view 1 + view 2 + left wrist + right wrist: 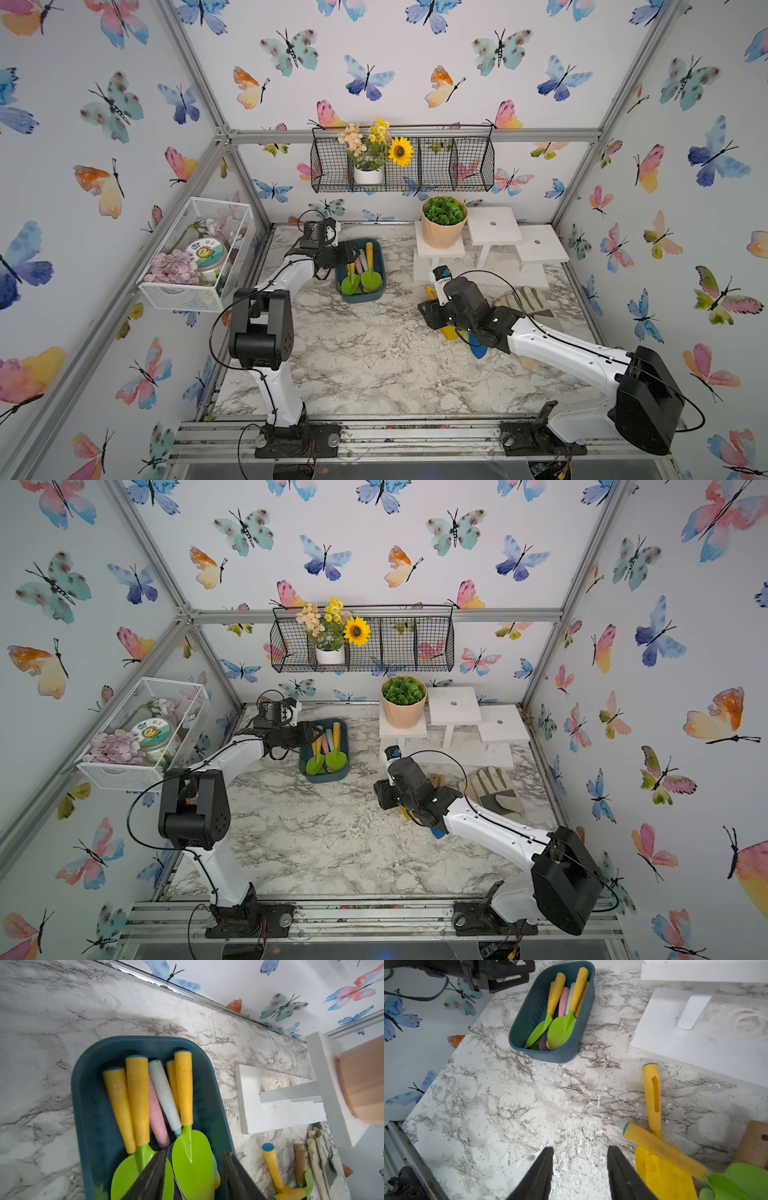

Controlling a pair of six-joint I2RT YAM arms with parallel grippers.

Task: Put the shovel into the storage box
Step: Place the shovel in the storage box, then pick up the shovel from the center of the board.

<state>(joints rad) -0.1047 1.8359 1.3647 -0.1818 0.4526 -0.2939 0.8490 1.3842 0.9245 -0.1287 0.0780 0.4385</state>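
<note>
A white wire-mesh basket (195,253) is mounted at the left wall, above the left edge of the counter (374,365). The left tool (195,1153) hovers over the storage box (83,1088), jaws partly open and gripping nothing. A green-bladed shovel (192,1165) lies in the box beneath the gap. Its blade edges appear to clear both fingers, though the close wrist view blurs them. The box sits toward the rear left of the counter, long side running front to back. It also holds other yellow-handled shovels (137,1101), with every handle pointing toward the rear wall and inside the rim. Between the box and the right arm the counter is bare marble, with open room across the centre and along the front edge. The right tool (580,1148) sits low over that bare surface, jaws partly open with nothing between them. Just beside it, partly under the right arm, two shovels lie outside the box. A yellow shovel (652,1095) lies flat on the counter, and a second shovel (662,1149), yellow-handled and green-bladed, lies across it, touching. A wooden handle (753,1142) and a glove (494,791) lie farther right. They lie near the base of the white stepped stand (494,226), which fills the rear right corner.
</note>
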